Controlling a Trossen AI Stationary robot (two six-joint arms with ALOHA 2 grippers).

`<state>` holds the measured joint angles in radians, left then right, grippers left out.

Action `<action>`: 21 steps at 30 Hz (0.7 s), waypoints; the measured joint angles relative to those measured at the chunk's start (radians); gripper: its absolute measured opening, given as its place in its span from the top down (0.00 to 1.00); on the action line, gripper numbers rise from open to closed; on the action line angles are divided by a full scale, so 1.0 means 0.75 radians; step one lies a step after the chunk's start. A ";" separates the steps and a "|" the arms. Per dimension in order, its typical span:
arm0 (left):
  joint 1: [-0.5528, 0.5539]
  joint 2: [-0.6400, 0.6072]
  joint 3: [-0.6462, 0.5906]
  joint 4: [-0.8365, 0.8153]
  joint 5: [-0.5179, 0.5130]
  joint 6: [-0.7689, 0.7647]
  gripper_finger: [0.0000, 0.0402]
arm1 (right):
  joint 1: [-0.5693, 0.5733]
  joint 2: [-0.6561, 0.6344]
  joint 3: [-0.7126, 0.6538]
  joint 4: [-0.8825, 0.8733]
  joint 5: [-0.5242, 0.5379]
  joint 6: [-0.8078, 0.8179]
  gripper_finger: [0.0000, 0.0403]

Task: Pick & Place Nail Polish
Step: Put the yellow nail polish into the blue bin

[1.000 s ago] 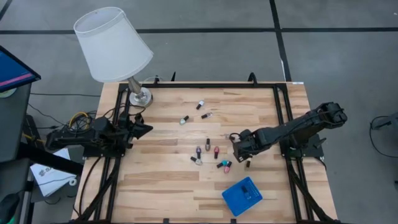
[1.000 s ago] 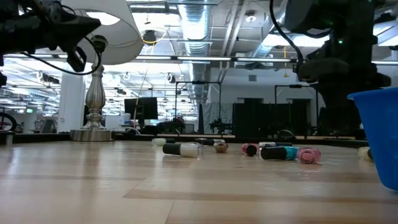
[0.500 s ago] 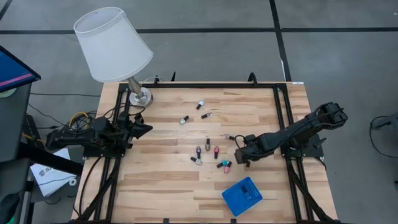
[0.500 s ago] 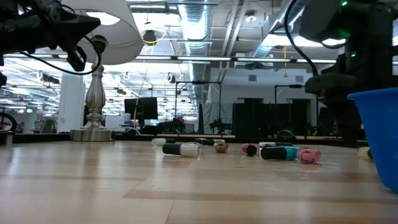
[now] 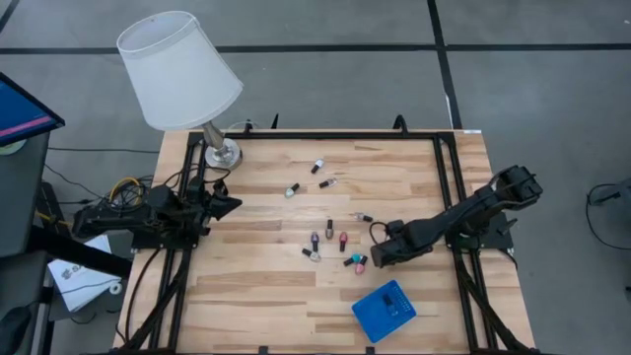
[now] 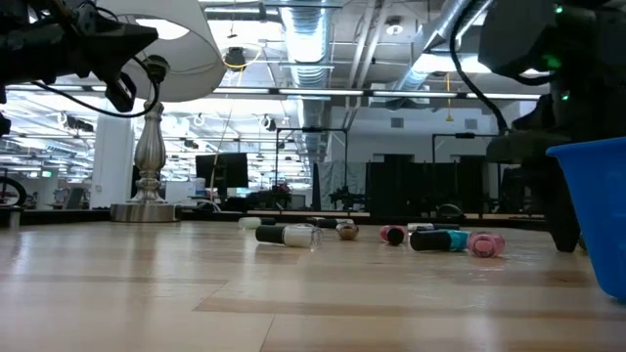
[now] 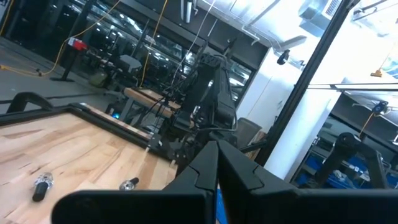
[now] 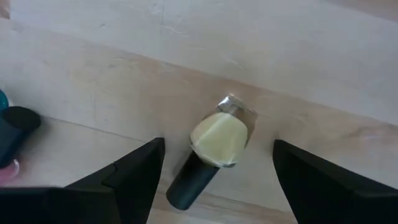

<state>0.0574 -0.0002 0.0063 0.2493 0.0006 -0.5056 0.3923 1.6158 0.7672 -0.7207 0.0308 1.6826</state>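
Several tiny nail polish bottles lie on their sides on the wooden table, in a cluster (image 5: 330, 240) at mid table and a few farther back (image 5: 317, 166). My right gripper (image 5: 381, 254) is open and low over the table. A pale bottle with a dark cap (image 8: 214, 142) lies on its side between its two fingers (image 8: 127, 174), with a gap on each side. My left gripper (image 5: 233, 204) is shut and empty, held above the table's left side; its closed fingers show in the left wrist view (image 7: 217, 171).
A small blue square tray (image 5: 385, 311) sits near the front edge, right of centre, and fills the right of the low view (image 6: 599, 210). A lamp with a white shade (image 5: 180, 69) stands at the far left corner. Pink and teal bottles (image 5: 357, 262) lie just left of my right gripper.
My right gripper has moved down and toward the table's near edge, and now stands around the pale bottle. The bottles have not moved.
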 joint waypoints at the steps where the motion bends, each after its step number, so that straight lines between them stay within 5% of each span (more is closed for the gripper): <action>1: 0.000 0.000 0.000 0.000 0.000 0.000 1.00 | 0.000 0.012 0.007 -0.004 0.000 -0.002 0.28; 6: 0.000 0.000 0.000 0.001 0.000 0.000 1.00 | -0.018 0.010 0.024 -0.025 -0.009 -0.009 0.37; 16: 0.000 0.000 0.000 0.001 0.000 0.000 1.00 | -0.030 0.009 0.024 -0.007 -0.034 -0.059 0.72; 21: 0.000 0.000 0.000 0.001 0.000 0.000 1.00 | -0.030 0.007 0.023 -0.010 -0.045 -0.094 0.76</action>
<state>0.0574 -0.0002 0.0063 0.2501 0.0004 -0.5055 0.3698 1.6207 0.7845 -0.7284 -0.0029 1.6123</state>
